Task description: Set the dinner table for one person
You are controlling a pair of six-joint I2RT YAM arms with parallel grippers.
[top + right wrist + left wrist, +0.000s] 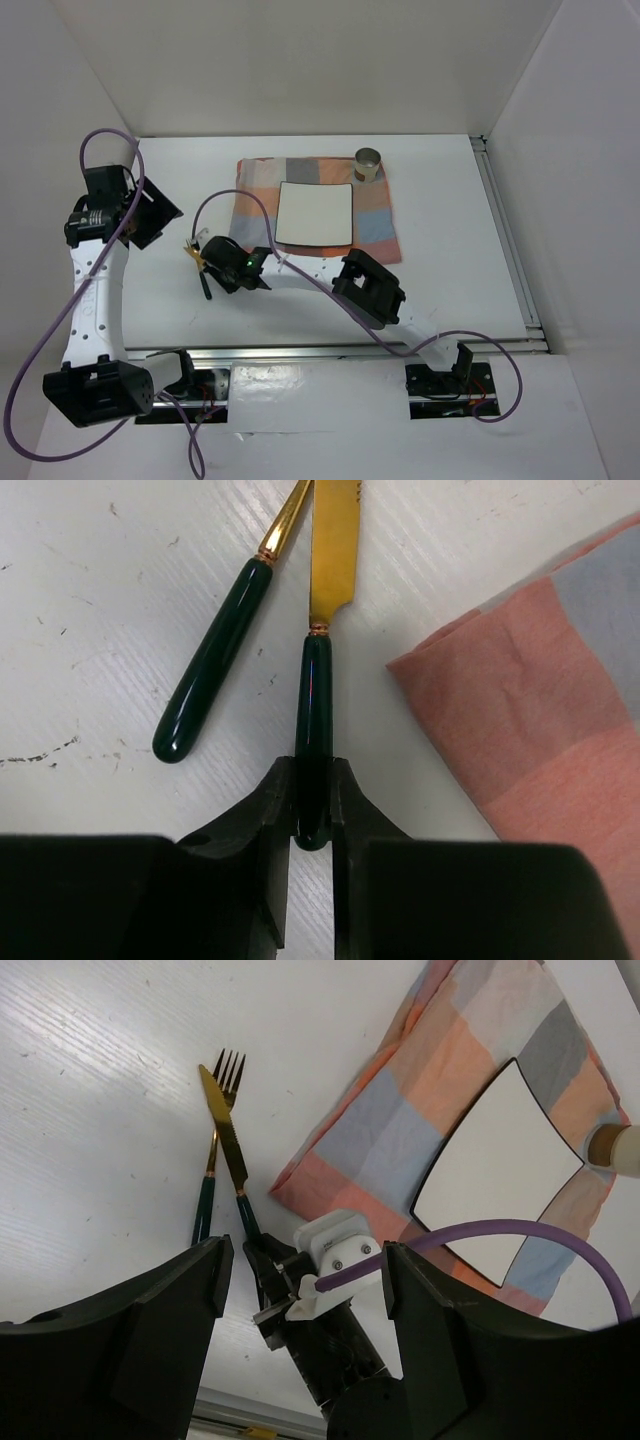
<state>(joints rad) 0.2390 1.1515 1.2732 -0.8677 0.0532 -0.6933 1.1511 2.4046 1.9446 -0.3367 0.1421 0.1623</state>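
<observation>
The right fingers (283, 805) are pinched tight on the dark green handle of the gold-bladed knife (316, 700), which lies flat with its blade crossing a gold fork with a dark green handle (212, 660). Just beside them is the edge of an orange and blue-grey checked cloth (375, 225), and on it sit a square white plate (314, 213) and a small round cup (368, 165). All of it rests on the big flat white counter (450, 200), and the left fingers (155, 212) are spread wide and hold nothing, up over its far left part.
</observation>
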